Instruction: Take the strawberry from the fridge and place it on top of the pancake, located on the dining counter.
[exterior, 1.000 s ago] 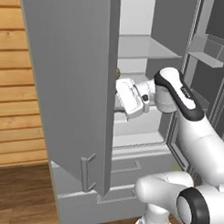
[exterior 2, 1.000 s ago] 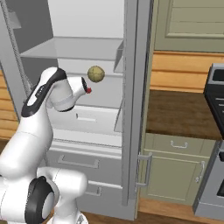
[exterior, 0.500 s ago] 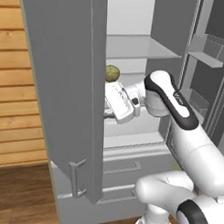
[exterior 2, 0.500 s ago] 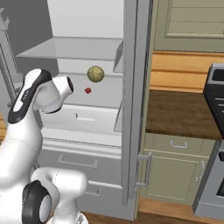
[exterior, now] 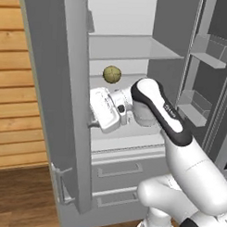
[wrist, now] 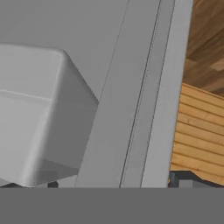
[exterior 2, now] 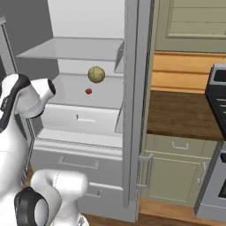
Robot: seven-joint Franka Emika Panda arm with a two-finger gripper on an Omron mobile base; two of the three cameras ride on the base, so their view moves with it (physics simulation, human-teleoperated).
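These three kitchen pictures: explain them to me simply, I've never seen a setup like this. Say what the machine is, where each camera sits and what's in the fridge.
The machine is a white robot arm on a driving base, in a rendered kitchen. Two cameras ride on the base behind the arm, one to its left, one to its right. The third sits on the hand and looks along the tool, here at the open fridge door's inner side and edge. The fridge stands open. On a white shelf lie a tiny red strawberry and a larger yellow-green round fruit. The tool is turned toward the left door; whether it holds anything cannot be told.
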